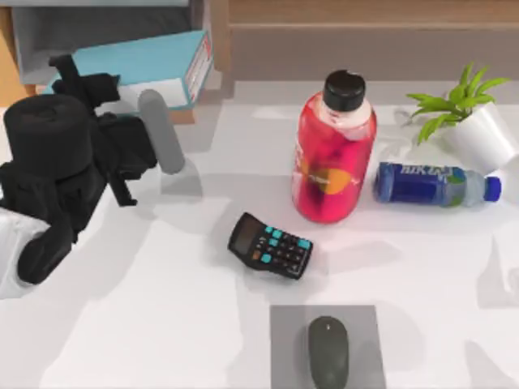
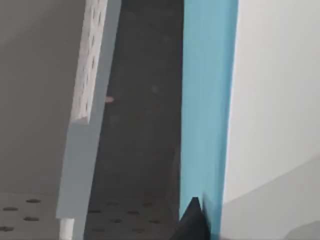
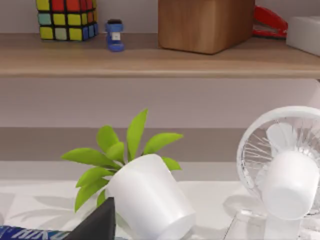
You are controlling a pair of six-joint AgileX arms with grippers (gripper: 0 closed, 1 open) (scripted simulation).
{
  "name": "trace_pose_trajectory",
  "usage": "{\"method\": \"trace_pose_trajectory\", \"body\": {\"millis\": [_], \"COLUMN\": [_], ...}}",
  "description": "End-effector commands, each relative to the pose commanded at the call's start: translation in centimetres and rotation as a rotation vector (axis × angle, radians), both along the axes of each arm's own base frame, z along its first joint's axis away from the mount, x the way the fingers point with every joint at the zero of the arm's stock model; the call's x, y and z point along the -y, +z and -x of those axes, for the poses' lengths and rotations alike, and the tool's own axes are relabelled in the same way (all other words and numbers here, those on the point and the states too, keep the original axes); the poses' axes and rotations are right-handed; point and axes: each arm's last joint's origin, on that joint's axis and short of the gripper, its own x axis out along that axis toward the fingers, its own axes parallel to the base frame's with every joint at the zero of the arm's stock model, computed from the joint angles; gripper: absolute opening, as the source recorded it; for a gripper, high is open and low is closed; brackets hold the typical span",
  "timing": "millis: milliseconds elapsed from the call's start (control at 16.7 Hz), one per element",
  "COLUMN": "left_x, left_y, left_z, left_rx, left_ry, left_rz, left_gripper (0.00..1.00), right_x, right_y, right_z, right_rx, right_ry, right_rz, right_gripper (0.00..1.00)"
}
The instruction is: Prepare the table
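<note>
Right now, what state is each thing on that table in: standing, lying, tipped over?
Red bottle: upright, cap on.
Blue bottle: lying on its side.
Plant pot: tilted.
Calculator: flat, askew.
Mouse: resting on the grey mat.
Blue book: at the shelf, left claw beside it.
Fan: standing.

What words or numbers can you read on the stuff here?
Blue bottle: white letters on its label, too blurred to read.
Red bottle: an orange patch on the label, with no text I can read.
Calculator: keys too small to read.
Blue box: red and white print on its end, too small to read.
Nothing reads clearly.
</note>
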Motion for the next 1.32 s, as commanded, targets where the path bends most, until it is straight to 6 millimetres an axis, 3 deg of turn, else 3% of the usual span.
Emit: {"method": "trace_pose_trajectory", "body": {"millis": [180,360,720,1320], "left_x": [-2.3,-3.0,-2.9,-2.9], "left_y": [-0.4,-0.8,-0.9,-1.3], "left_z": [-2.8,-5.0,-5.2,-8.2], "left_rx": [0.014,0.011,0.011,0.009], "left_ry": [0.032,0.026,0.021,0.024], "left_rz": [-0.144,-0.213,-0.219,-0.219], "left_gripper": [0.00,0.00,0.00,0.00], "right_x": [0.0,0.0,0.0,0.0], "right_y": [0.0,0.0,0.0,0.0], "right_z": [0.0,0.0,0.0,0.0], "right_rx": [0.000,0.000,0.000,0.000], "right_ry": [0.000,0.000,0.000,0.000], "right_rz": [0.000,0.000,0.000,0.000], "right_gripper": [1.00,1.00,1.00,1.00]}}
